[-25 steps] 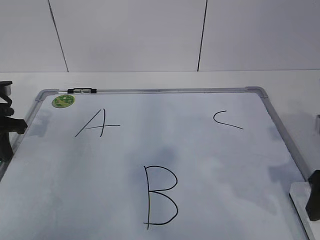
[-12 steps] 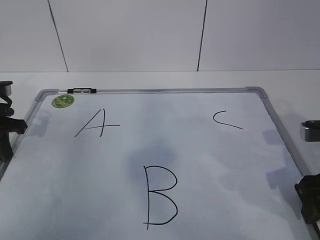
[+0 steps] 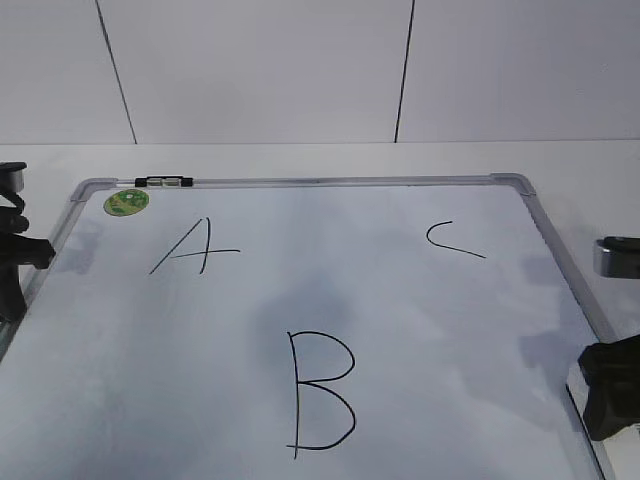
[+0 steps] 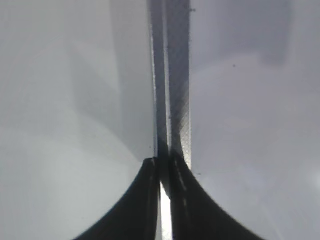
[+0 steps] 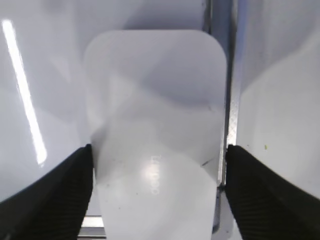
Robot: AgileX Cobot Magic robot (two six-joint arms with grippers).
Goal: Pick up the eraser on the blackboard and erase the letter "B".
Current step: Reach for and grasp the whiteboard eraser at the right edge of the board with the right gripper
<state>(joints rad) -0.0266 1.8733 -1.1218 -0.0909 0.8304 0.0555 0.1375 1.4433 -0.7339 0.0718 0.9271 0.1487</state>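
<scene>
The blackboard [image 3: 420, 330] is a white board with a grey frame, lying flat. The letter "B" [image 3: 320, 390] is drawn in black at its front middle. The eraser [image 5: 155, 120], a white rounded block, fills the right wrist view between the two black fingers. In the exterior view only a white edge of the eraser [image 3: 575, 388] shows, at the board's right edge. My right gripper [image 5: 159, 150] [image 3: 612, 400] is open around it. My left gripper [image 4: 162, 162] [image 3: 12, 255] is shut and empty over the board's left frame [image 4: 177, 90].
A black "A" [image 3: 195, 248] and "C" [image 3: 452, 240] are drawn at the back of the board. A round green sticker [image 3: 126, 202] and a small marker [image 3: 165, 182] sit at its back left corner. The board's right frame [image 5: 231, 100] runs beside the eraser.
My right gripper has come in from the right edge and moved left over the eraser, which has shifted slightly left. The left arm has not moved.
</scene>
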